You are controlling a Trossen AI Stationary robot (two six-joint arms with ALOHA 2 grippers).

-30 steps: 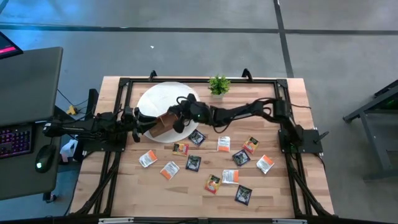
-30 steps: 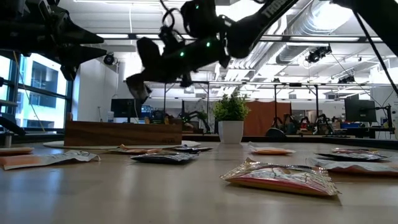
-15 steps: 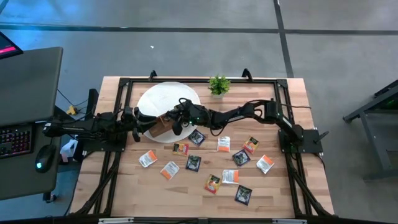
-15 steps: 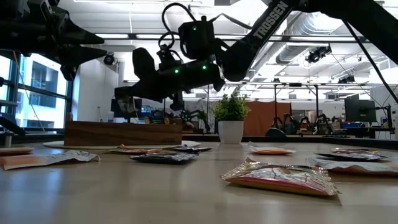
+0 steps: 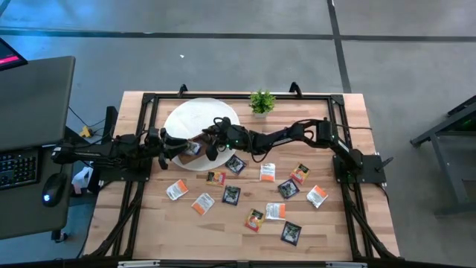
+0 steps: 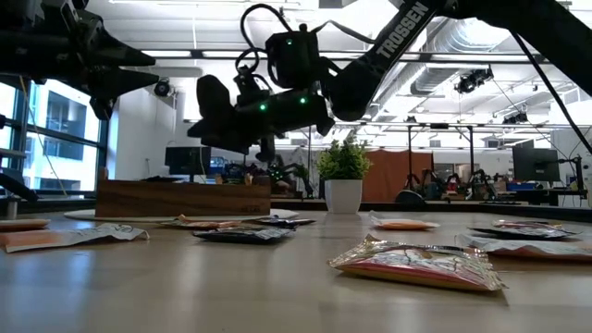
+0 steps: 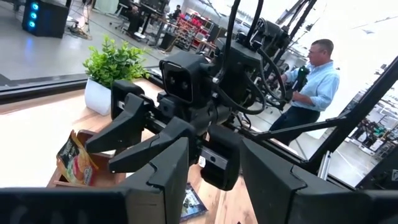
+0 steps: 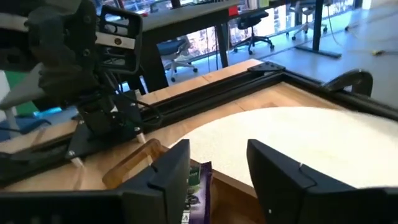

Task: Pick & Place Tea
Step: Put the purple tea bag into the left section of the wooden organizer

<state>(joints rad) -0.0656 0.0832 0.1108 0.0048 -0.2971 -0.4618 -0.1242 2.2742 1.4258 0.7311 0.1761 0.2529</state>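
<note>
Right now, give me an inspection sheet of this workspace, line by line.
Surface: wooden table with a black frame around it.
Job's things: tea sachets scattered over the table's near half; one sachet stands in the wooden box on the white round mat.
Clutter: small potted plant at the far edge.
Grippers: right gripper open above the box; left gripper open beside the box.
Cables: black cables off the table's left side.
Surroundings: desk with keyboard and mouse; a person in the room behind.

Both arms crowd the air over the box (image 5: 192,151), sachets (image 5: 231,195) litter the table's near half, and the plant (image 5: 261,101) sits at the far edge.
</note>
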